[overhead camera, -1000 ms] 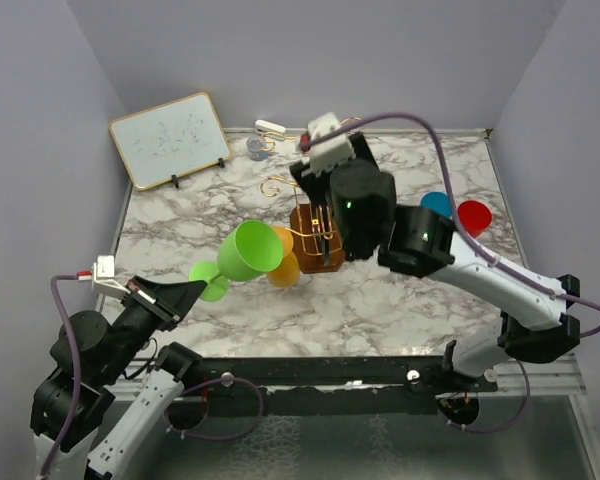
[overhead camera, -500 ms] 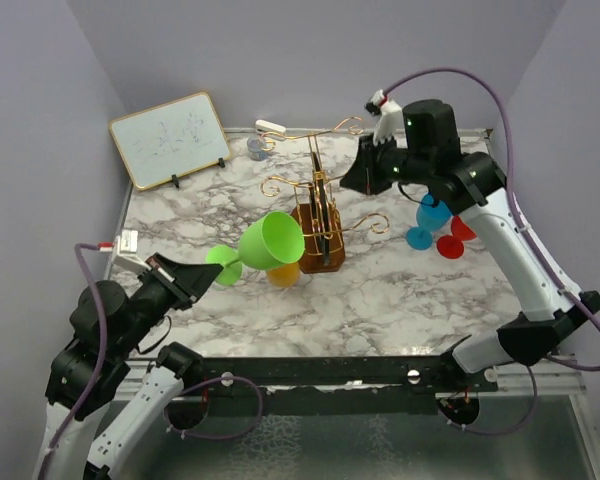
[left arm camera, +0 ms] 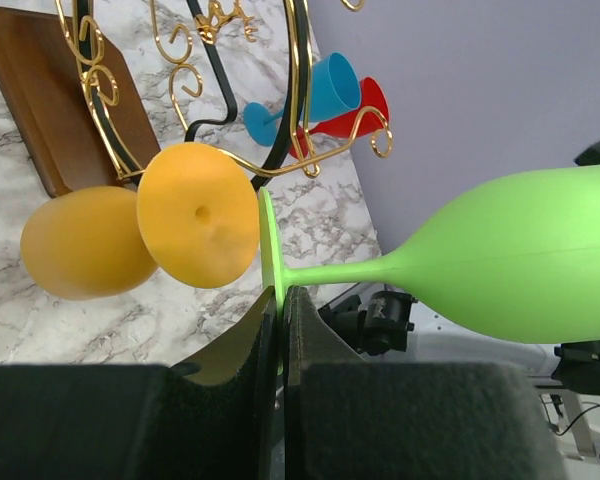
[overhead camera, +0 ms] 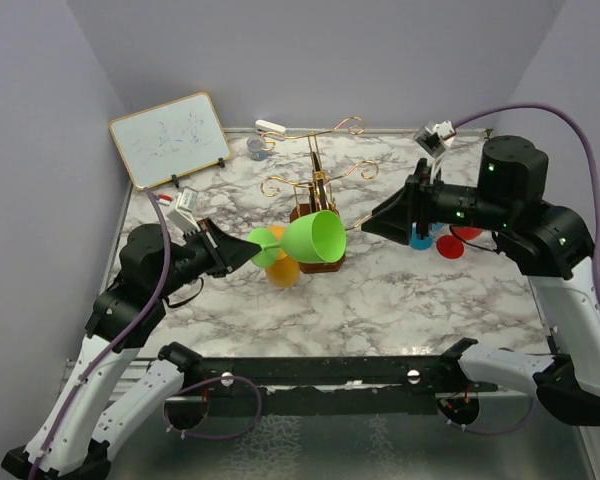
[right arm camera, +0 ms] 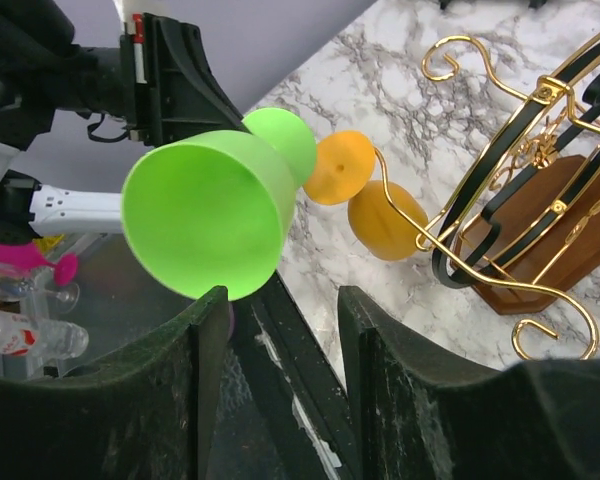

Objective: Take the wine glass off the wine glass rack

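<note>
Left gripper (left arm camera: 280, 305) pinching foot of lime-green plastic wine glass (overhead camera: 313, 237), glass horizontal just beside gold wire scroll-armed rack (overhead camera: 318, 190), right gripper (right arm camera: 280, 300) spread, empty, right of rack.

Whiteboard (overhead camera: 170, 138), propped at the back left of the marble table (overhead camera: 400, 300). Blue glass (left arm camera: 325, 88) and red glass (left arm camera: 365, 108), side by side, right. Tape roll (overhead camera: 257, 148) and a small white item (overhead camera: 271, 127), near the back edge.

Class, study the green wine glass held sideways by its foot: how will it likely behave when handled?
The green wine glass is probably light: the left pincer holds it level by just the thin edge of its foot. That narrow grip may let it pivot if jolted. Laid sideways on the table, its round bowl would likely roll.
</note>
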Controlling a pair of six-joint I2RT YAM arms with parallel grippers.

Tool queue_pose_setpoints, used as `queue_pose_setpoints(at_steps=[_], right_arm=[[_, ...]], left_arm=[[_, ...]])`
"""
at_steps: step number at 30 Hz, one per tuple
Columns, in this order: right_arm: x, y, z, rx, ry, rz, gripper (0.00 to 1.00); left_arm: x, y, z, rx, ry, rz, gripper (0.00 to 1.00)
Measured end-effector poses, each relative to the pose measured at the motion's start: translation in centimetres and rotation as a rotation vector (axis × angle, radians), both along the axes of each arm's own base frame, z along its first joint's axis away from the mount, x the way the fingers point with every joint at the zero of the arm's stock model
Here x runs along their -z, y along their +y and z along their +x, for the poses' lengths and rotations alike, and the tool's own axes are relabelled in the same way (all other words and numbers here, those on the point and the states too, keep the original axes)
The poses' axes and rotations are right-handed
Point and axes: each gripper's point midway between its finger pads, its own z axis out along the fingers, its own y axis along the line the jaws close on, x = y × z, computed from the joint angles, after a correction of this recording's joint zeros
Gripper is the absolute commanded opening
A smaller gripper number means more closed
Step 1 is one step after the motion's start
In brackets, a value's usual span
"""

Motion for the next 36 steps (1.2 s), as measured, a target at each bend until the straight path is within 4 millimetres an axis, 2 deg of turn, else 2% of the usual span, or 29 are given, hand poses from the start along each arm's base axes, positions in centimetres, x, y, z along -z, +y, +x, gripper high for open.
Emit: queue_pose_setpoints(at_steps=[7,10,25,36], right_arm=[[2.7,1.5,1.8,-0.016,0.088,-0.049,0.47],[3.1,1.8,2.1,-0.020,0.106,-0.053,0.46],[2.8,1.8,1.9,-0.020,0.107,-0.044,0.44],[0.6,1.7,1.8,-0.021,0.058,-0.007,0.43]], left_arm=[[-1.4,-0.5,0.1,0.031,-0.031,-0.013,0.00],[-2.0,-0.6,0.1,0.034,-0.047,-0.019,0.00],[-1.4,-0.9,0.8,0.038,-0.035,0.000,0.00],[-1.5,-0.8,0.8,0.041,-0.049,0.010,0.00]])
